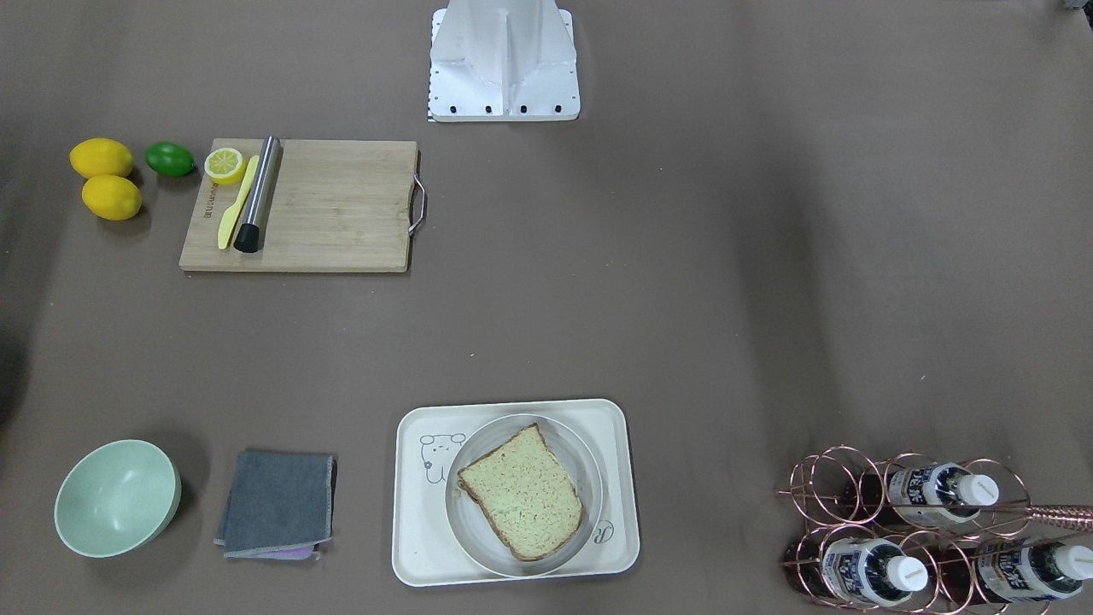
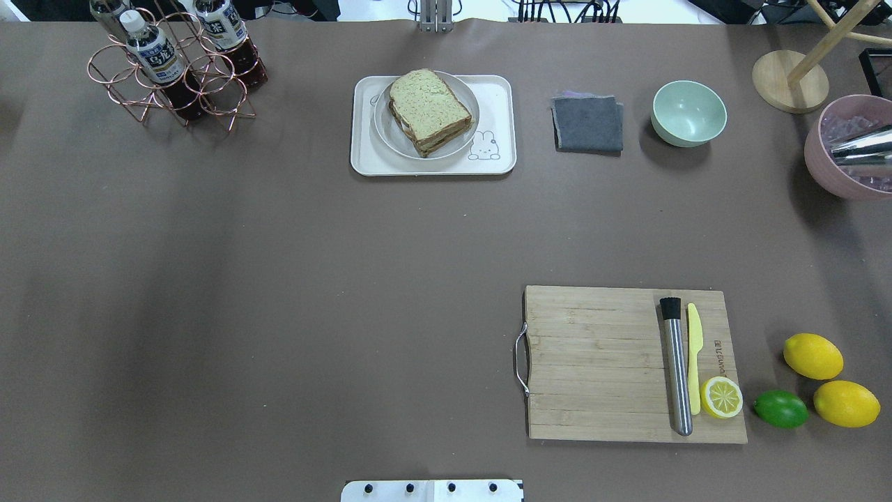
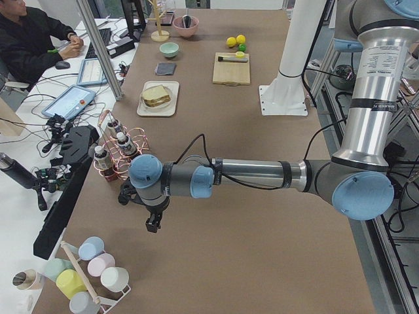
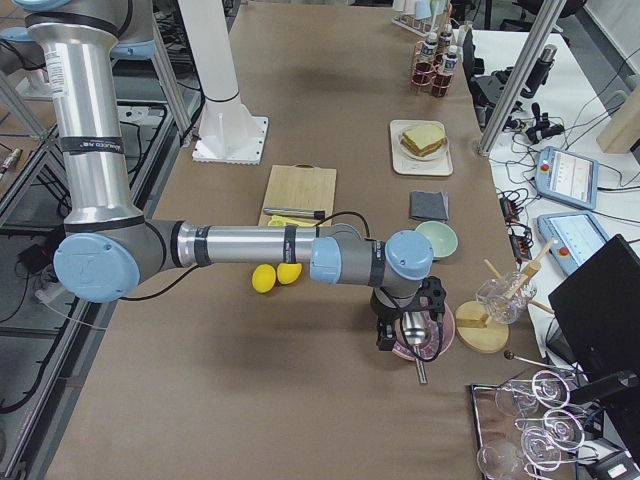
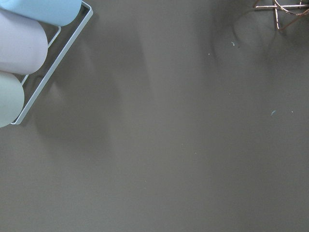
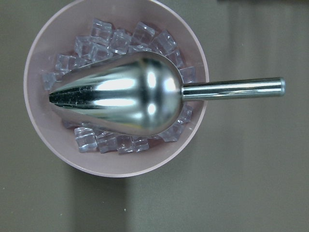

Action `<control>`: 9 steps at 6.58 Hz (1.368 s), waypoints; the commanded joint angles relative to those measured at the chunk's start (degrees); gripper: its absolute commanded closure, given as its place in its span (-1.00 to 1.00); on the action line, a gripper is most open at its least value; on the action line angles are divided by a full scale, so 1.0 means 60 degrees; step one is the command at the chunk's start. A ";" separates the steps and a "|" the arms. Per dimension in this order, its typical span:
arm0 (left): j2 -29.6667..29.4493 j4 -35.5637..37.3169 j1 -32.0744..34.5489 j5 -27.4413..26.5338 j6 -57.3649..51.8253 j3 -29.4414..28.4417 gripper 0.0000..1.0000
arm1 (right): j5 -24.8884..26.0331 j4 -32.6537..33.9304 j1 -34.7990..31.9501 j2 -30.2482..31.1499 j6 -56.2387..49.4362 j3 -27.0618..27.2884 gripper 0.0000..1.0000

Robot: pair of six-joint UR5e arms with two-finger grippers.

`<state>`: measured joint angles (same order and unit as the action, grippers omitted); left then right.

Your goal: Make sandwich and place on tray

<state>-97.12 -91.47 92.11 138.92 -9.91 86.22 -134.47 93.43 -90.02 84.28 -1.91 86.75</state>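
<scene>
The sandwich (image 2: 426,111), speckled tan bread with a brown crust, lies on a round pale-grey plate (image 2: 390,136) on the cream tray (image 2: 362,162) at the table's far middle. It also shows in the front view (image 1: 521,494) on the tray (image 1: 512,410), with only the top slice visible there. My left gripper (image 3: 152,222) hangs over bare table far to the left, near the bottle rack. My right gripper (image 4: 385,335) hangs over a pink ice bowl far to the right. Both show only in the side views, and both are open.
A wooden cutting board (image 2: 599,362) bears a steel muddler (image 2: 676,366), a yellow knife and a lemon half. Two lemons (image 2: 812,355) and a lime lie beside it. A grey cloth (image 2: 587,123), a green bowl (image 2: 688,113), a bottle rack (image 2: 174,66) and the ice bowl with scoop (image 6: 116,92) stand around.
</scene>
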 commanded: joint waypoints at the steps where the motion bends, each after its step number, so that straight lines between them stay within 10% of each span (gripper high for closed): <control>1: -0.0146 0.0011 0.0014 0.0209 0.0011 0.0059 -0.96 | -0.0029 0.0000 -0.0040 0.0146 -0.0004 0.0059 -0.99; 9: -0.0190 0.0040 0.0219 0.0122 0.0099 0.0396 -0.96 | 0.0058 -0.0015 -0.0040 0.0235 -0.0048 0.0234 -0.99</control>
<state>-98.16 -91.21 93.42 139.66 -9.33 88.70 -134.17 93.34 -90.22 85.79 -2.08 88.27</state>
